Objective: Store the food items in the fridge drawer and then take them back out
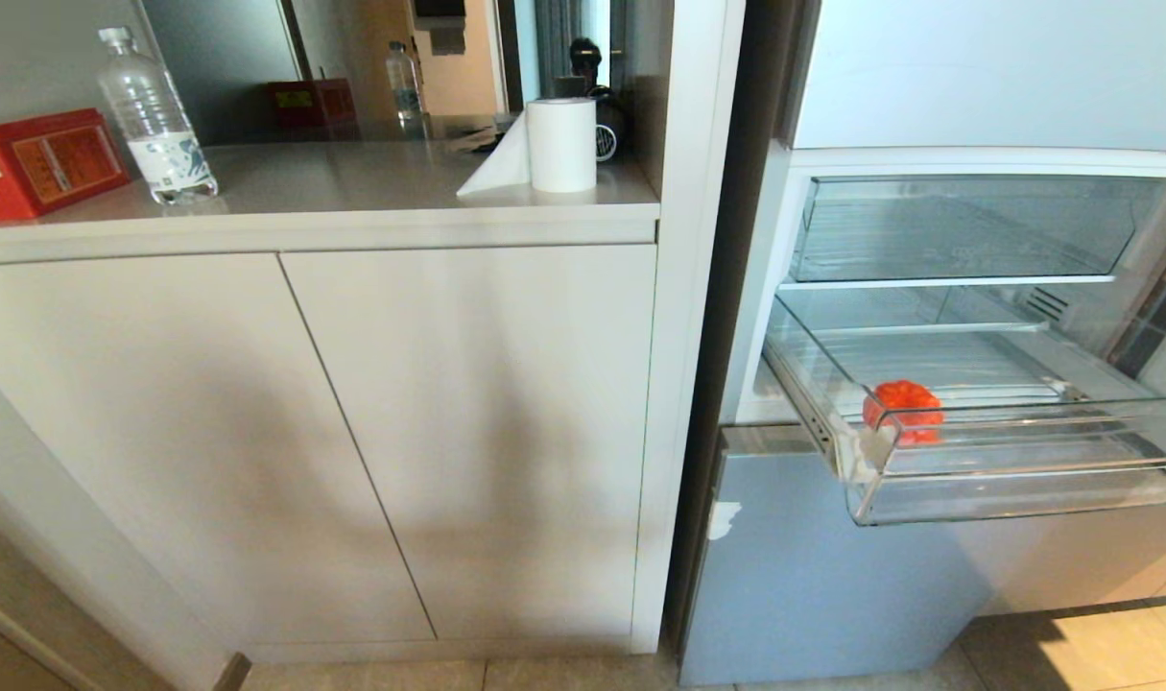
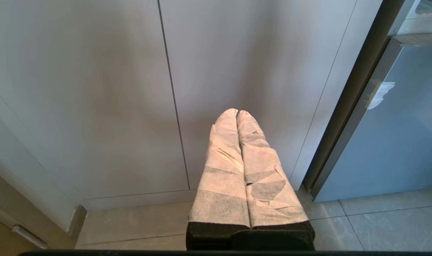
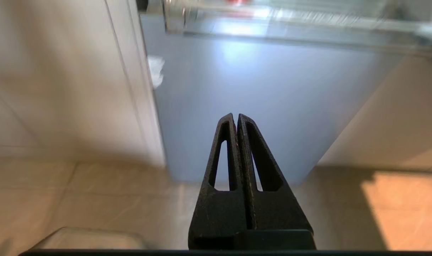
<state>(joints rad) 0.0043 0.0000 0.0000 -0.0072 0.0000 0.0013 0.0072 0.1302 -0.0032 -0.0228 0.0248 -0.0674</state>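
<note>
Hanging low before the pale blue fridge panel (image 3: 272, 99), the right hand (image 3: 236, 115) is clenched, empty, as is the left hand (image 2: 236, 111) before the cabinet doors.

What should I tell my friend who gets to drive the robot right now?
Left gripper: shut, empty, parked low facing the cabinet doors.
Right gripper: shut, empty, low before the blue fridge panel, below the drawer.
Drawer: pulled out, open.
Orange-red ball: lying in the drawer near its front left corner.
Done: ball is stored.
Left: probably push the drawer shut. I see no other food.
</note>
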